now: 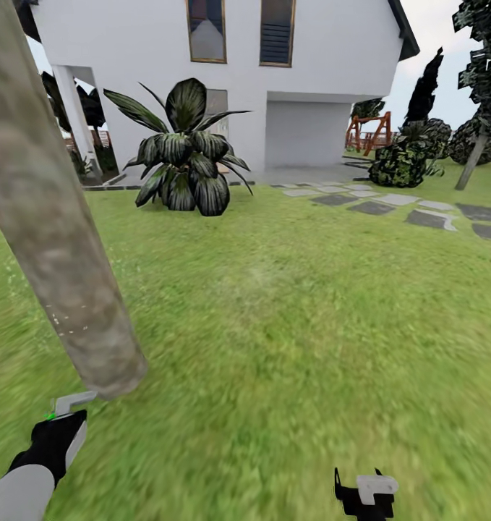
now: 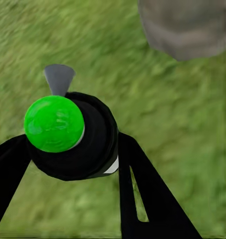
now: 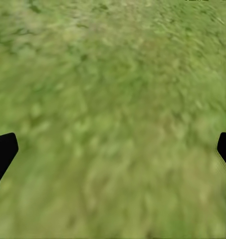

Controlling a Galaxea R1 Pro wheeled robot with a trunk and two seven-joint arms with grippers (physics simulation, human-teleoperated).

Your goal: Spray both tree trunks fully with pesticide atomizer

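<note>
The small black pesticide atomizer (image 2: 75, 137) with its bright green round cap sits clamped between the black fingers (image 2: 142, 194) of the left gripper (image 1: 66, 414), low at the near left of the scene. From the head camera only a speck of that green shows beside the gripper's pale grey pads. Through the wrist camera the bottle is seen end-on, the green cap facing the lens and a grey nozzle sticking out past it over the blurry green grass floor (image 1: 288, 340).

Just beyond the left gripper rises the thick, mottled grey-beige tree trunk (image 1: 53, 239), leaning up and away to the far left; its base meets the grass just beside the gripper. A few fine white specks of pesticide (image 1: 57, 318) dot the lower part of the bark.

The right gripper (image 1: 366, 493) hangs low at the near right, well apart from the trunk, its jaws spread wide over bare grass with nothing between them.

Farther off, in the middle of the lawn, stands a dark, broad-leaved palm-like plant (image 1: 184, 152) in front of a white house (image 1: 325, 65). To the far right, grey stepping stones (image 1: 404, 206) cross the grass toward round dark bushes (image 1: 404, 159), and a second, thinner-looking leaning trunk (image 1: 471, 165) stands at the right edge under jagged dark foliage.
</note>
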